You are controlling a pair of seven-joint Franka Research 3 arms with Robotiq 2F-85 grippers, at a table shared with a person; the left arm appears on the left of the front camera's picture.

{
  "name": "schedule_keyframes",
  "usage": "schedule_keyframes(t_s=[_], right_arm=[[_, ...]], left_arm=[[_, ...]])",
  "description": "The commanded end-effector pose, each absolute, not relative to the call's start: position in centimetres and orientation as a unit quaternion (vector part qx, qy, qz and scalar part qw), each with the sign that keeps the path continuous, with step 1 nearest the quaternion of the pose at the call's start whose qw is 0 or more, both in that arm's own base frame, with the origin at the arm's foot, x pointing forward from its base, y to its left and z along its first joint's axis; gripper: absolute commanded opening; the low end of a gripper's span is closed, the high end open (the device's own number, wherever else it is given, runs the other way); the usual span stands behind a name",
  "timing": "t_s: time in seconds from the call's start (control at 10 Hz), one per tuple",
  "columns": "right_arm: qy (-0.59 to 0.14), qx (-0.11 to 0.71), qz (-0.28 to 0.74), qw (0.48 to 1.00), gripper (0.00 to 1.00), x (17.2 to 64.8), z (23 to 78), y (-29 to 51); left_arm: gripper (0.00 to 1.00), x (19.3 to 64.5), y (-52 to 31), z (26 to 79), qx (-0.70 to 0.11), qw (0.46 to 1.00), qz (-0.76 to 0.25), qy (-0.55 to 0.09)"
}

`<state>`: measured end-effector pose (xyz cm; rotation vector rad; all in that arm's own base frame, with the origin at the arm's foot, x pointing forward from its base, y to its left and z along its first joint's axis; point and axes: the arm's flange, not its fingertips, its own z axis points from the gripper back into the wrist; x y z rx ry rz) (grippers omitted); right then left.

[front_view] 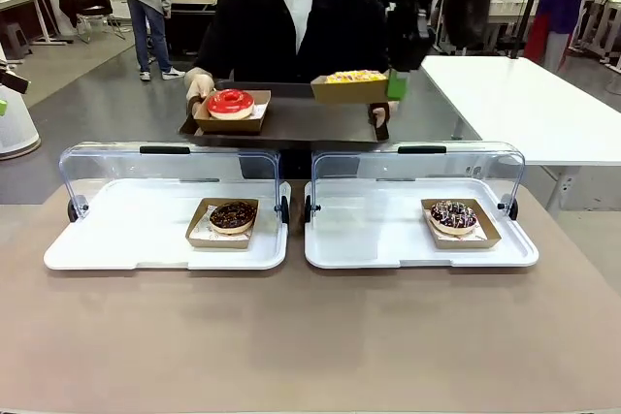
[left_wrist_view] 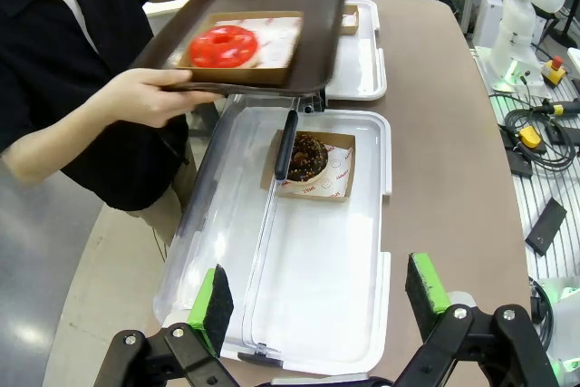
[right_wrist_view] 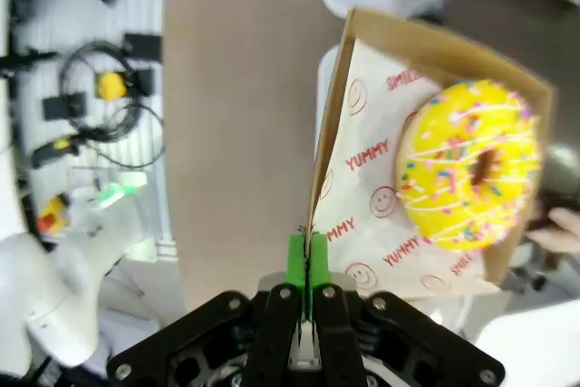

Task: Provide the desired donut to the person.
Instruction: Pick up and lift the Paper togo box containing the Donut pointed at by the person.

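Tabletop point(front_view: 310, 336) trays point(front_view: 107, 244) point(front_view: 374, 244) each with one boxed donut point(front_view: 232, 217) point(front_view: 453, 216); right gripper point(right_wrist_view: 307, 256) tight on yellow donut's box point(right_wrist_view: 426, 38), left gripper point(left_wrist_view: 317, 301) spread.

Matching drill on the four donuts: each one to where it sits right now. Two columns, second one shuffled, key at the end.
Things
1. red donut
2. yellow donut
3. all-brown donut
4. dark-iced pale donut

Places
A. in the right white case
B. on the brown tray held by the person
C. in the left white case
D. in a box pinched at its edge by the right tool

Pairs: 1-B, 2-D, 3-C, 4-A
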<state>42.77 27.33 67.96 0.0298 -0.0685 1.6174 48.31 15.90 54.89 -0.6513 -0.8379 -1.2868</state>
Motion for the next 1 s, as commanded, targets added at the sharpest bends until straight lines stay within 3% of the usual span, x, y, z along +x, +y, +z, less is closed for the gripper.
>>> schedule_keyframes(t_s=[0.0, 0.3, 0.4, 0.9], right_arm=[[-0.013, 0.013, 0.697, 0.717, 0.0, 47.1, 69.4, 29.4], [0.004, 0.016, 0.699, 0.715, 0.0, 50.8, 67.9, 29.5], [-0.023, 0.021, 0.703, 0.711, 0.0, 48.8, 67.4, 28.9], [-0.023, 0.021, 0.703, 0.711, 0.0, 48.8, 67.4, 28.9]], left_arm=[[1.0, 48.2, 15.8, 55.0, -0.291, 0.671, -0.569, -0.377], [1.0, 48.2, 15.8, 55.0, -0.291, 0.671, -0.569, -0.377], [1.0, 48.2, 15.8, 55.0, -0.291, 0.671, -0.569, -0.377], [1.0, 48.2, 15.8, 55.0, -0.291, 0.671, -0.569, -0.377]])
